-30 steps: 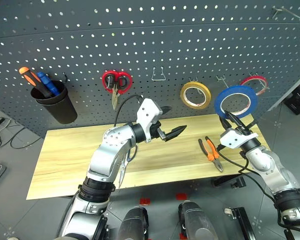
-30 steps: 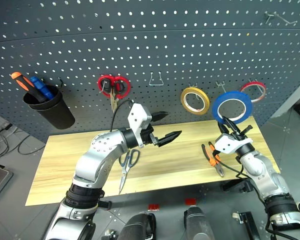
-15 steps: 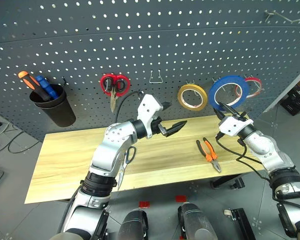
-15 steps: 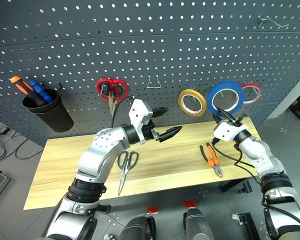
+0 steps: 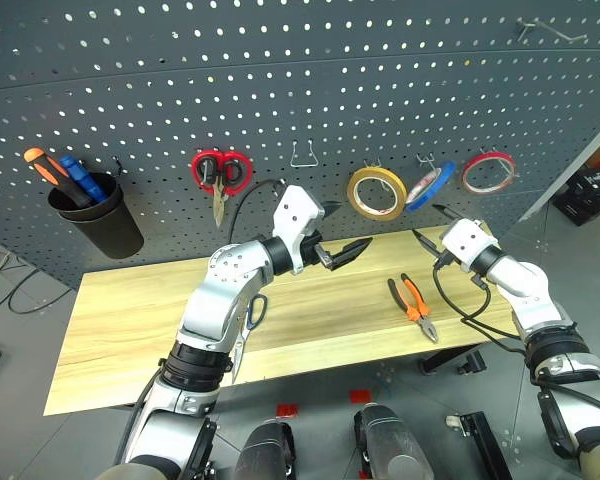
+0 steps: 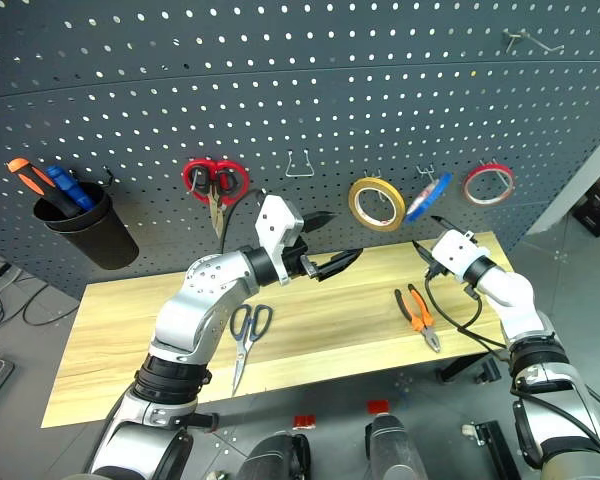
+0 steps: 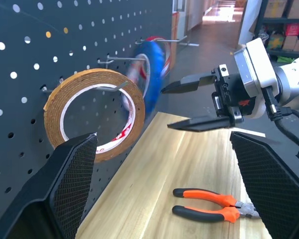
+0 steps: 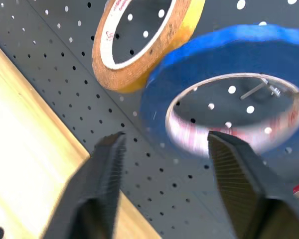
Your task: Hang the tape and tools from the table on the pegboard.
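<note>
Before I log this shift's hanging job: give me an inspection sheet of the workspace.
Surface: wooden table, plain.
Job's things: blue tape hanging on a pegboard hook; pliers and grey-handled scissors lying on the table.
Clutter: yellow tape, red tape, red scissors, black cup with tools, all on the board.
Grippers: left gripper open, empty; right gripper open, clear of the blue tape.
Cables: black leads on both arms.
Surroundings: grey floor.
</note>
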